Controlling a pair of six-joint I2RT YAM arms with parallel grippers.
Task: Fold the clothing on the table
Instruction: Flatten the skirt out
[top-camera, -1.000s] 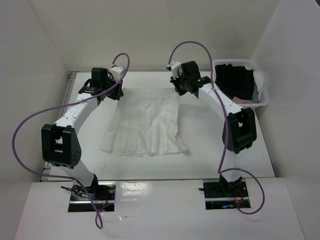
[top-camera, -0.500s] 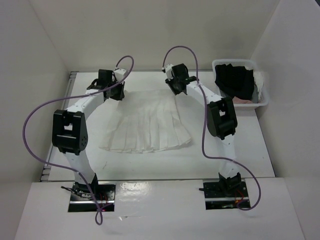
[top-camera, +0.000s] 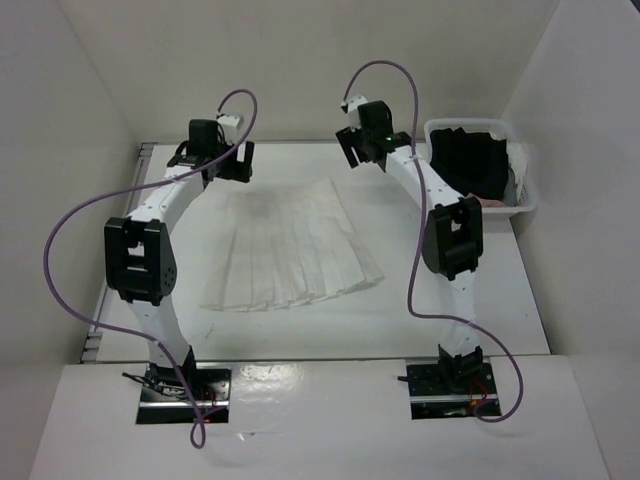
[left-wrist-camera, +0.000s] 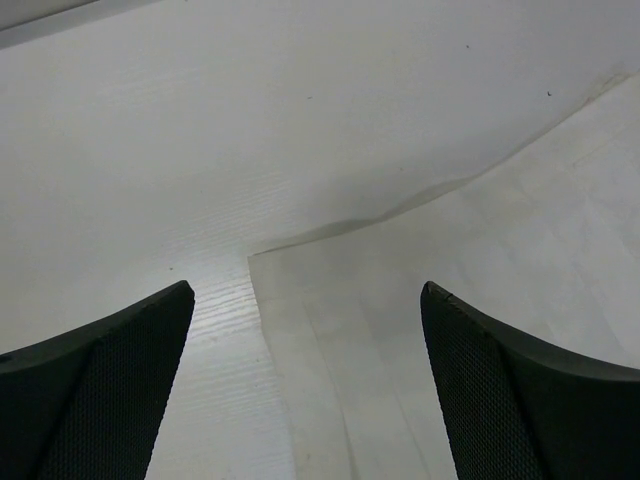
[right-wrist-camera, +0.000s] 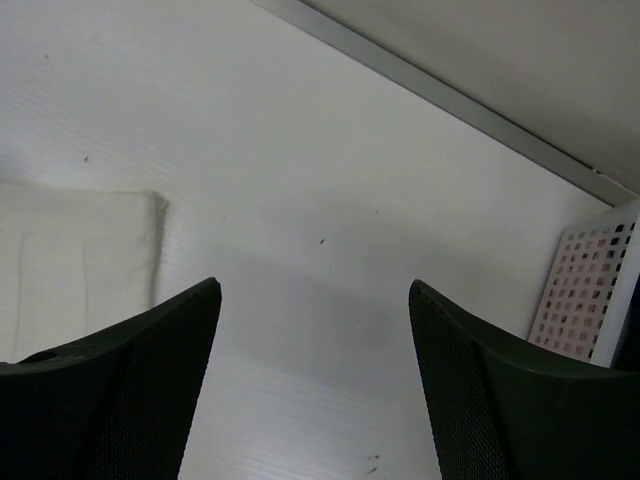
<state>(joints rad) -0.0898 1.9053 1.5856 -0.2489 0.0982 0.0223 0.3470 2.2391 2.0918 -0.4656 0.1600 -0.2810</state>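
- The white pleated clothing (top-camera: 290, 250) lay spread flat near the middle of the table (top-camera: 520, 300), narrow end toward the far edge, wide hem toward the arm bases. It appeared unfolded.
- The left gripper (left-wrist-camera: 305, 290) hovered over the garment's far-left corner, jaws spread wide, holding nothing.
- The right gripper (right-wrist-camera: 315, 285) hung just beyond the far-right corner, likewise agape and empty. The clear bin (top-camera: 528, 195) stood off to its side.
- Judged stage: garment laid out, folding not begun. The next move likely calls for both grippers to descend and pinch matching corners — low and clean, the fabric being thin.
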